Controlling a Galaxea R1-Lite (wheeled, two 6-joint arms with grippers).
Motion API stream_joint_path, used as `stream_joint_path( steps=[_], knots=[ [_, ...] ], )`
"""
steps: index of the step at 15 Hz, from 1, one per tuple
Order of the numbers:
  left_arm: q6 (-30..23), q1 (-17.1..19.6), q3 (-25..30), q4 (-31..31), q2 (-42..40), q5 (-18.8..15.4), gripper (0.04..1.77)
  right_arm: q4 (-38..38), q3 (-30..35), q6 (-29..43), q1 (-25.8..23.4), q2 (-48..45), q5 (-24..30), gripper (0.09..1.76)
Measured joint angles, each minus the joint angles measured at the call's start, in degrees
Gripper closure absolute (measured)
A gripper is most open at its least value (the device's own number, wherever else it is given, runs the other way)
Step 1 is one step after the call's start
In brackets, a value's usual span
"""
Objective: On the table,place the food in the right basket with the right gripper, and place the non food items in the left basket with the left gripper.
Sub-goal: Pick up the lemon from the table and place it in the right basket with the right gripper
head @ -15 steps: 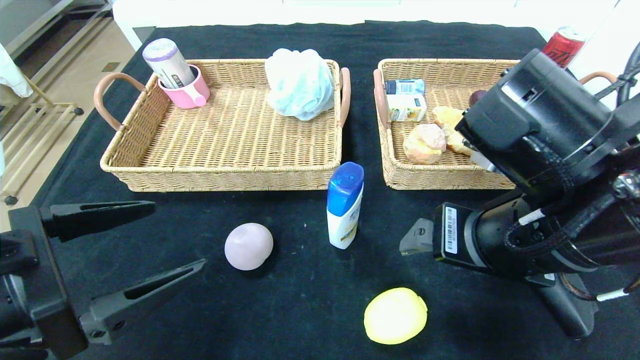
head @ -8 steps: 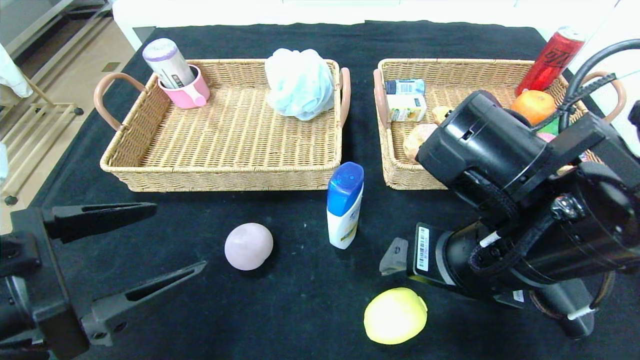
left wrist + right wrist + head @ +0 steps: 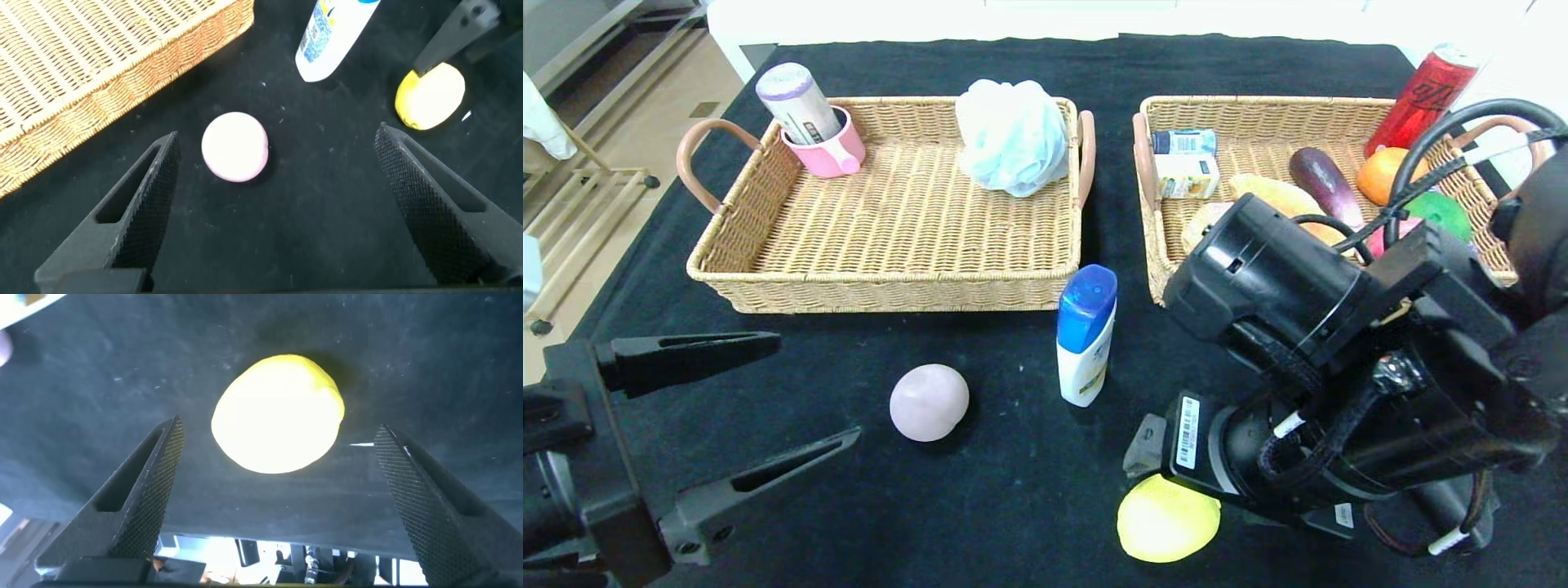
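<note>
We see the right gripper (image 3: 274,498) poised just above the lemon (image 3: 1168,518), its fingers spread wide on either side of the fruit without touching it. The left gripper (image 3: 739,400) hangs at eight o'clock, fingers also wide apart and holding nothing, with the pink ball (image 3: 929,402) between them in the left wrist view. The shampoo bottle (image 3: 1085,333) stands upright near the table's centre, bare black cloth (image 3: 1013,506) around all three loose things. At eleven o'clock the left basket (image 3: 890,282) holds a pink cup (image 3: 829,151) with a tube (image 3: 796,102) in it and a bath sponge (image 3: 1013,135). At one o'clock the right basket (image 3: 1241,106) holds a milk carton (image 3: 1186,163), bread (image 3: 1278,196), an eggplant (image 3: 1325,184), an orange (image 3: 1380,173) and a red can (image 3: 1421,94).
</note>
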Motion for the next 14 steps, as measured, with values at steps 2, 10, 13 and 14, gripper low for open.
stream_joint_path(
  steps=[2, 10, 13, 14],
  knots=[
    [0.0, 0.0, 0.0, -0.1, 0.0, 0.0, 0.09, -0.1, 0.1, 1.4, -0.5, 1.3, 0.1, 0.15],
    [0.0, 0.1, 0.0, -0.1, 0.0, 0.0, 0.09, -0.3, -0.9, 2.4, -1.4, 3.4, 1.7, 0.14],
    [0.0, 0.0, 0.1, -0.1, 0.0, 0.0, 0.09, -0.2, -1.3, 2.4, -1.5, 3.8, 1.7, 0.14],
    [0.0, 0.1, 0.1, -0.1, 0.0, 0.0, 0.09, -0.2, -1.3, 2.4, -1.5, 4.1, 1.8, 0.14]
  ],
)
